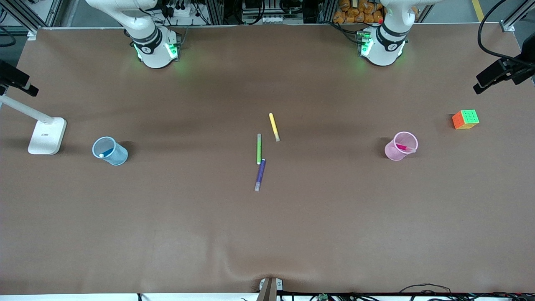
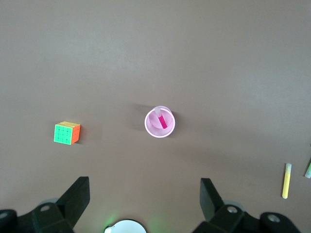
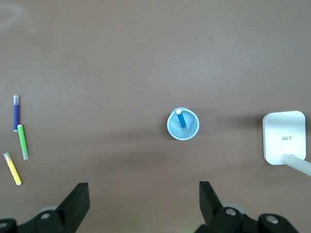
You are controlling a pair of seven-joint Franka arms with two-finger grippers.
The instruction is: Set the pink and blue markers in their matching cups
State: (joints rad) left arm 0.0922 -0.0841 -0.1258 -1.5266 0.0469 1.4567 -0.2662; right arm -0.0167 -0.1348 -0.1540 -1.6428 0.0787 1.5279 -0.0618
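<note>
The pale pink cup (image 1: 401, 146) stands toward the left arm's end of the table with the pink marker (image 1: 403, 147) inside it; both show in the left wrist view, cup (image 2: 150, 127) and marker (image 2: 162, 120). The pale blue cup (image 1: 110, 151) stands toward the right arm's end with the blue marker (image 1: 106, 152) inside it, white end up; the right wrist view shows the cup (image 3: 190, 130) and marker (image 3: 181, 119). My left gripper (image 2: 145, 196) is open and empty, high above the table near its base. My right gripper (image 3: 144, 199) is open and empty, high near its base.
A yellow pen (image 1: 274, 126), a green pen (image 1: 259, 149) and a purple pen (image 1: 260, 174) lie at the table's middle. A colourful cube (image 1: 465, 119) sits toward the left arm's end. A white lamp base (image 1: 47, 135) stands beside the blue cup.
</note>
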